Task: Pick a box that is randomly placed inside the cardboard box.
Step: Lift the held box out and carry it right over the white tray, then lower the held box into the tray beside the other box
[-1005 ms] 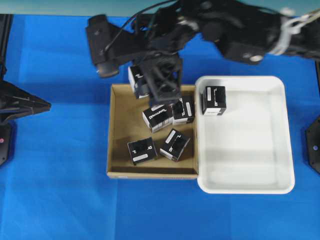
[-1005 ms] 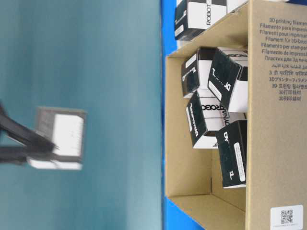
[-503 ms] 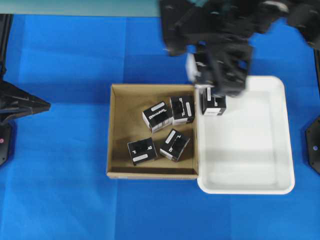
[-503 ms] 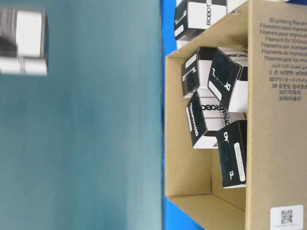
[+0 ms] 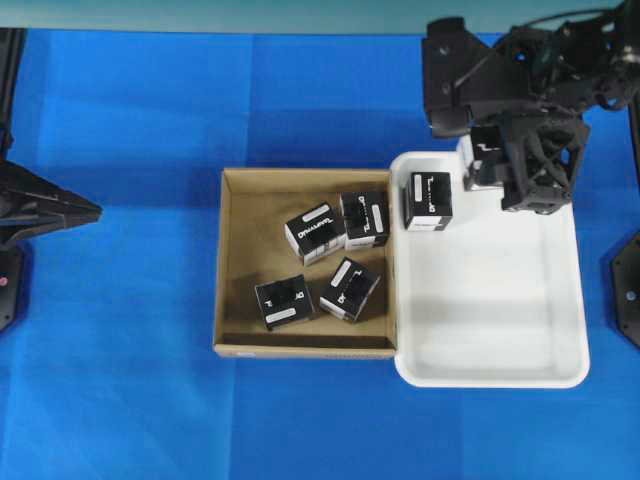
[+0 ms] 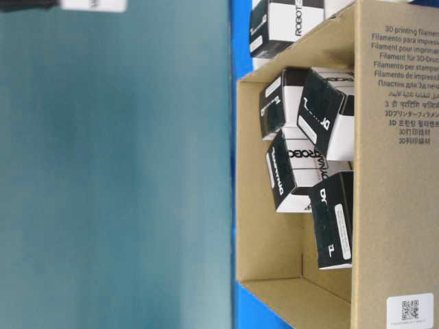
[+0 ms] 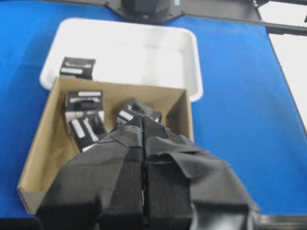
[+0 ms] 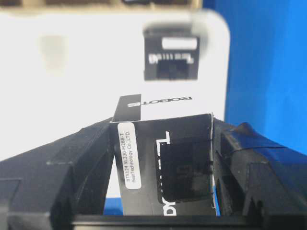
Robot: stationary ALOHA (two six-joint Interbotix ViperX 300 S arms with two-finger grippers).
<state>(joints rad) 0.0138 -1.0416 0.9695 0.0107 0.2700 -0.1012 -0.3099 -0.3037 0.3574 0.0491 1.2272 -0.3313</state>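
Right gripper [image 8: 163, 163] clamps a black box [image 8: 165, 158] between both fingers [image 8: 57, 177], white label strip facing left. Below it: white tray [image 8: 72, 81] holding another black box [image 8: 171, 52], blurred. Blue table [image 8: 268, 62] at right.

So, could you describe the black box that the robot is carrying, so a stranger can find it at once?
Find the white tray to the right of the cardboard box. Above its far right corner hangs the right gripper, shut on one black box. Unlike the others, it rests on nothing: four lie in the cardboard, one in the tray.
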